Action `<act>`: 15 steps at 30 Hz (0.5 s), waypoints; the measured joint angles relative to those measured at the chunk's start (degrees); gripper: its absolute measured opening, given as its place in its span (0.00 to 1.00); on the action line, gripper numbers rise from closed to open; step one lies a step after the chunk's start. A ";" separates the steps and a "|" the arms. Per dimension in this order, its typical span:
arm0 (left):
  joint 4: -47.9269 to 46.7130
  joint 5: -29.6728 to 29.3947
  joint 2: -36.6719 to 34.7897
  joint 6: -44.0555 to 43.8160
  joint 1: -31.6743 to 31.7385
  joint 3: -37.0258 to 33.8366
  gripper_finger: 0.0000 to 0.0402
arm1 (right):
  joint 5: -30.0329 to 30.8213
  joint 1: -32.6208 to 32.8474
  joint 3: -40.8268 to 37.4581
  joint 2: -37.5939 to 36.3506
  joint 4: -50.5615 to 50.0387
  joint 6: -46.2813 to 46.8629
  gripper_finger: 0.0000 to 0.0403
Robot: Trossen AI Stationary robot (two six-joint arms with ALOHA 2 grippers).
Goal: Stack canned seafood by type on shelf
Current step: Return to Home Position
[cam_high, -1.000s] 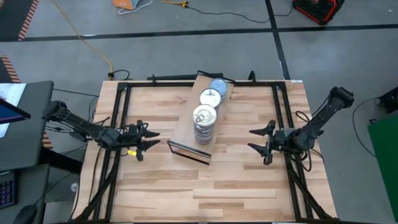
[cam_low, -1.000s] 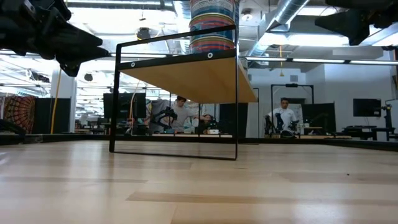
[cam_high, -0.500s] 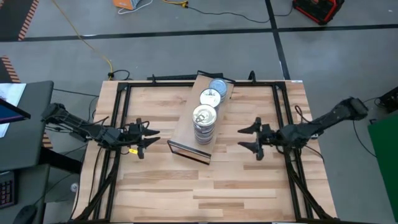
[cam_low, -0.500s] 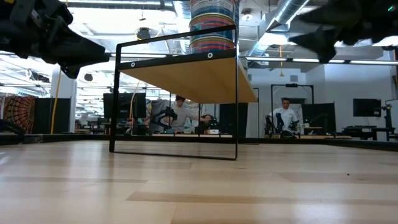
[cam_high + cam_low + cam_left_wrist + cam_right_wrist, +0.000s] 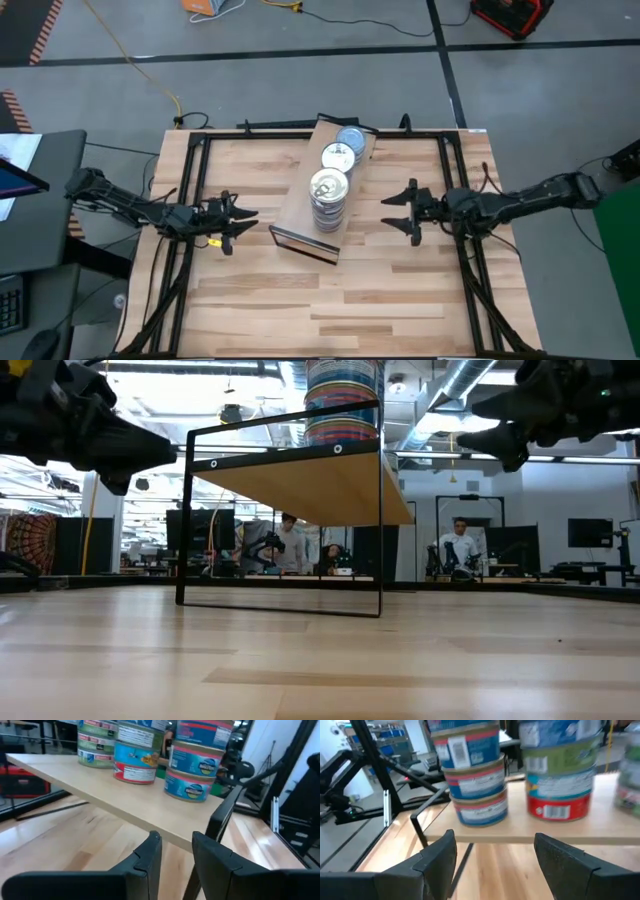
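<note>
The canned seafood (image 5: 329, 187) stands in three piles in a row along the shelf (image 5: 295, 216), a raised plank that runs slantwise from mid-bench to the back edge of the bench (image 5: 260, 290). I see no loose tins on the bench. Piling them keeps the row narrow, so the stacks sit well inside the plank's edges. In the wrist views the middle pile shows a red label under a green one, so I can't vouch that every pile is a single type. With the stacking apparently done, I judge both arms only need to pull clear. The left gripper (image 5: 243, 223) hovers between the shelf and the bench's left edge, its fingers (image 5: 145, 862) a little apart and holding nothing. The right gripper (image 5: 392, 210) hovers between the shelf and the right edge, fingers spread wide, empty, touching neither tins nor plank.
</note>
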 joint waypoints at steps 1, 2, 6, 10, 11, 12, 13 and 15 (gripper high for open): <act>0.04 -0.58 -0.03 -0.09 -0.01 0.00 0.26 | 0.00 -0.28 0.00 -1.76 -1.28 -0.74 0.73; 0.02 -1.66 -0.04 -0.38 -0.04 -0.02 0.25 | 0.01 -0.41 0.00 -3.50 -2.57 -1.56 0.73; -2.26 -4.51 0.00 -1.16 0.00 -0.07 0.25 | 0.00 -0.65 0.02 -9.28 -7.65 -5.11 0.73; -6.42 -4.09 -0.03 -1.95 -0.02 -0.13 0.25 | 0.01 -0.65 0.00 -13.08 -14.61 -8.39 0.73; -7.58 -4.14 -0.04 -1.72 -0.02 -0.13 0.25 | 0.00 -0.65 0.00 -13.61 -15.48 -8.90 0.73; -8.91 -4.15 -0.02 -1.45 -0.02 -0.13 0.25 | 0.01 -0.64 0.00 -13.87 -15.68 -9.11 0.73; -10.51 -4.15 -0.02 -1.21 -0.02 -0.13 0.25 | 0.01 -0.65 0.00 -14.00 -15.33 -9.45 0.73; -13.41 -4.15 -0.02 -0.67 -0.02 -0.15 0.25 | 0.00 -0.62 0.00 -13.99 -14.42 -10.43 0.73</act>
